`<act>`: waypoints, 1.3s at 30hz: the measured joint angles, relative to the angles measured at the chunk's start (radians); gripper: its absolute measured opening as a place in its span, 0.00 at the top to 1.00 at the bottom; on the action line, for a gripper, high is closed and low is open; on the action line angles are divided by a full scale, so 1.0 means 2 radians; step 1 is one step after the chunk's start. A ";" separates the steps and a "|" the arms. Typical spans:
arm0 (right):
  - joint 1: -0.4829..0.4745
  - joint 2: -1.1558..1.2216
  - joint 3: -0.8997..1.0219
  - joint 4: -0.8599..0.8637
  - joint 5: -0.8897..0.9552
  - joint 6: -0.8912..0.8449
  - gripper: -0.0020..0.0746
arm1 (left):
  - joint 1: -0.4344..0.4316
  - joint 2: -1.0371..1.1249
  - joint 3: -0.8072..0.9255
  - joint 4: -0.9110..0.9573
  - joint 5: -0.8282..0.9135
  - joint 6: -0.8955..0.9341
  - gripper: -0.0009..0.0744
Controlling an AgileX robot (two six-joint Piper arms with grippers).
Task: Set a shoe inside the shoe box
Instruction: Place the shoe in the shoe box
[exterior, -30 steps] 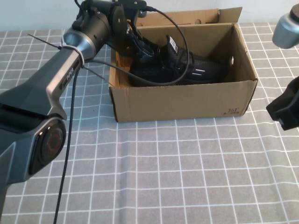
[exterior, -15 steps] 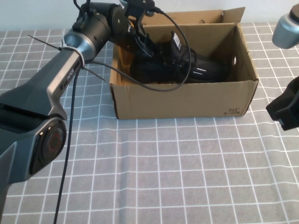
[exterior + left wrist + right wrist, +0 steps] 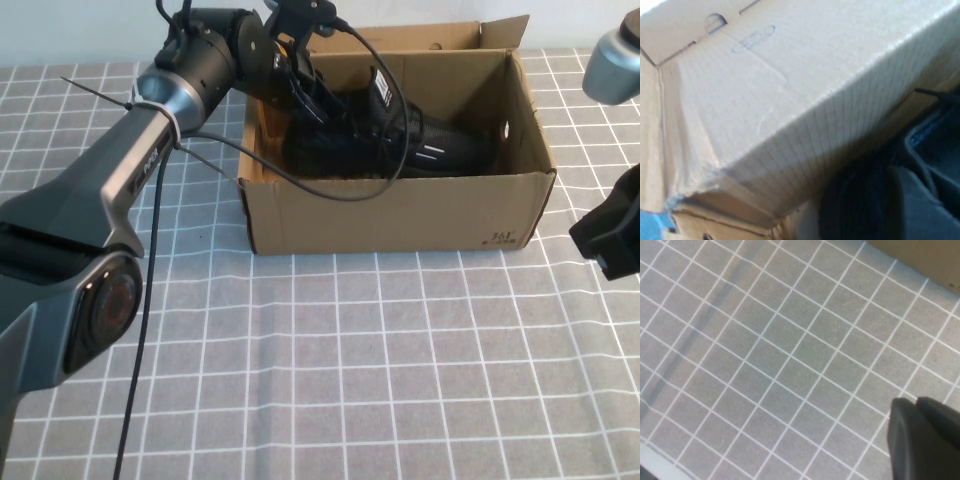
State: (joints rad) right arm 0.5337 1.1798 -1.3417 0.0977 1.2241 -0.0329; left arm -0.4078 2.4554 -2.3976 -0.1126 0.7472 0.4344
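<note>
1. The box [image 3: 400, 215] stands open on the grey checked cloth [image 3: 350, 370], its flap lid [image 3: 400, 37] raised at the far side; small dark print marks the front corner on the robot's right.
2. The shoe [image 3: 400, 145] lies inside the box, toe toward the robot's right, heel tab up near the left end; white dash marks show on its side.
3. The left arm [image 3: 150, 130] reaches from the near left, across the box's left wall, into the interior.
4. The left gripper [image 3: 318, 100] sits inside the box at the shoe's heel end. Its fingers are shut, but whether they pinch a thin bit of the shoe cannot be told; they are hidden against the black knit.
5. A black cable [image 3: 330, 185] loops from the left arm to its gripper, hanging in front of the shoe and the box's front wall.
6. In the left wrist view, the box's inner cardboard wall [image 3: 790, 100] fills the picture, with dark shoe fabric [image 3: 890, 200] at one corner.
7. The right gripper [image 3: 610, 235] hangs at the right edge, just beside the box's right front corner, above the cloth.
8. In the right wrist view, the right gripper [image 3: 925, 437] shows dark fingers pressed together, holding nothing, over the cloth [image 3: 765, 350].
</note>
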 joint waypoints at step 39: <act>0.000 -0.272 0.076 -0.012 0.021 0.053 0.99 | 0.000 -0.307 0.000 0.005 0.259 -0.109 0.99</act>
State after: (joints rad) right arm 0.5337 0.6356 -1.1892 0.0734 1.2669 0.0733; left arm -0.4078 1.8411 -2.3976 -0.1020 1.2649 0.2166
